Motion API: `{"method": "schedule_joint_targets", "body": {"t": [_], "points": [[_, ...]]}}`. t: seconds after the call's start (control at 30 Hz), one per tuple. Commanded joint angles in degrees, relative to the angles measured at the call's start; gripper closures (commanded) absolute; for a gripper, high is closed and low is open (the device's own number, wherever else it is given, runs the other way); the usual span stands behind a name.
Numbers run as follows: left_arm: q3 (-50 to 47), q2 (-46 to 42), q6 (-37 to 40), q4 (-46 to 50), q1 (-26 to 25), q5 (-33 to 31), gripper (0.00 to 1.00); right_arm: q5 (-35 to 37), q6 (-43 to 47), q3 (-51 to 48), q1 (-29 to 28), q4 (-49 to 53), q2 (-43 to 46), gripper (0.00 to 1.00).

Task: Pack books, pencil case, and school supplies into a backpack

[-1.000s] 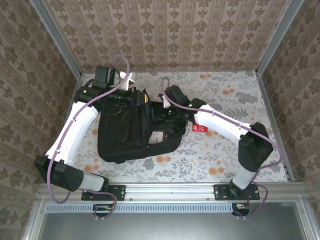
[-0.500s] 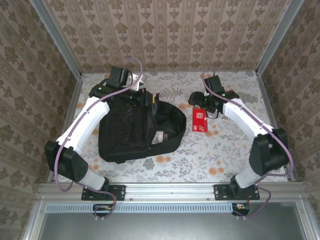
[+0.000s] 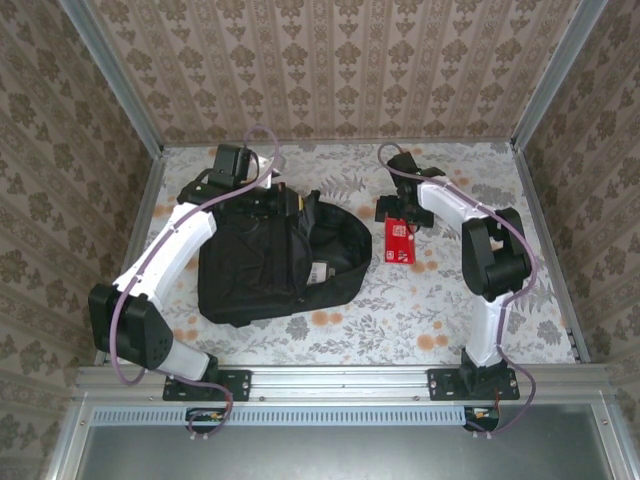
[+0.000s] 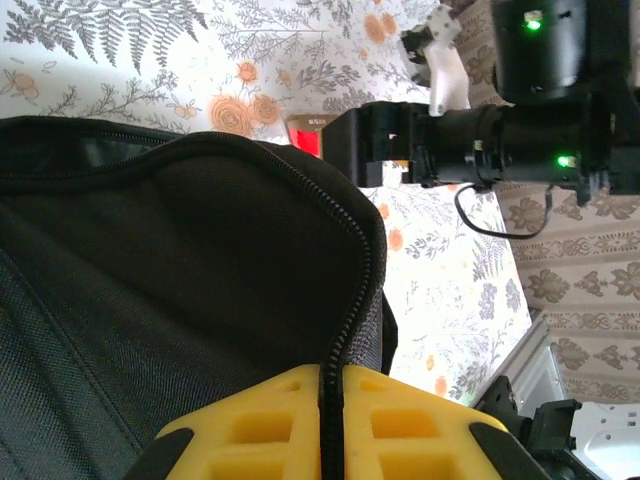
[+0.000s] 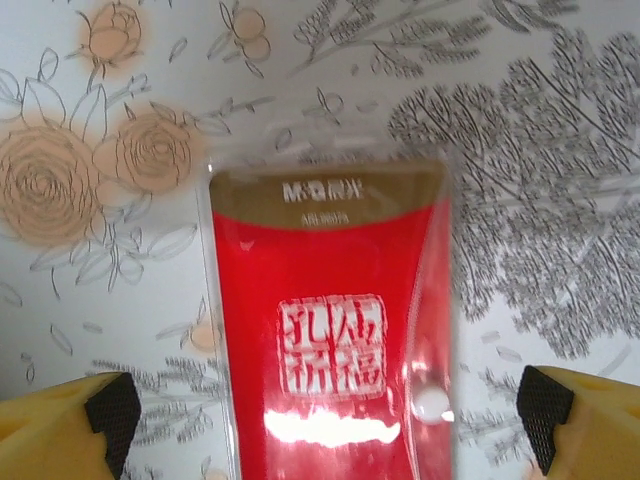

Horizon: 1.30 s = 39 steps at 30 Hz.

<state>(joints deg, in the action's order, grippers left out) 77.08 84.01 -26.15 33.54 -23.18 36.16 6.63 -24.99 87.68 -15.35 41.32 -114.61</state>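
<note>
Right claw has swung off the big black fabric backpack and spread wide over the glossy red book, ready to grab. Left claw stays pinching the backpack's rim.

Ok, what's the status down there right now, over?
Left gripper shut on backpack zip edge. Right gripper open, straddling red book. Book flat on table, right of backpack, not yet packed.

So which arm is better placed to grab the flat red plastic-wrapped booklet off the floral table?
Right. The right gripper hangs open directly over the flat red plastic-wrapped booklet, one finger either side. The left gripper is busy, shut on the zip edge of the black fabric backpack.
</note>
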Motion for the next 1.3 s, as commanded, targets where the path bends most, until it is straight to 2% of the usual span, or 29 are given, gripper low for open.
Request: {"method": "schedule_joint_targets", "body": {"t": [0.0, 0.17, 0.37, 0.47, 0.73, 1.03, 1.27], "points": [[-0.9, -1.8, -1.4, -2.1, 0.8, -0.6, 0.89, -0.2, 3.2, 3.7, 0.4, 5.1, -4.5, 0.0], [-1.1, -2.6, -1.7, -2.3, 1.2, -0.7, 0.89, -1.2, 1.7, 3.8, 2.4, 5.9, -6.6, 0.0], [-1.4, -2.7, -2.3, -2.9, 1.9, -0.3, 0.89, -8.3, 2.1, 1.2, 3.3, 3.9, -7.2, 0.02], [-1.5, -2.7, -2.6, -3.2, 2.3, 0.1, 0.89, -9.5, 2.8, 0.0, 2.3, 3.3, -7.1, 0.08], [-1.7, -3.3, -2.5, -3.4, 2.5, -0.1, 0.89, -9.9, 2.9, -4.3, 1.1, 2.4, -4.1, 0.34], [-1.8, -3.3, -2.5, -3.4, 2.9, -0.4, 0.89, -16.9, 1.0, -13.7, -0.2, -2.6, 2.9, 0.42], [-1.8, -2.9, -2.5, -3.3, 3.1, -0.4, 0.89, -28.4, -3.6, -23.3, 0.3, -12.9, 9.6, 0.42]]}}
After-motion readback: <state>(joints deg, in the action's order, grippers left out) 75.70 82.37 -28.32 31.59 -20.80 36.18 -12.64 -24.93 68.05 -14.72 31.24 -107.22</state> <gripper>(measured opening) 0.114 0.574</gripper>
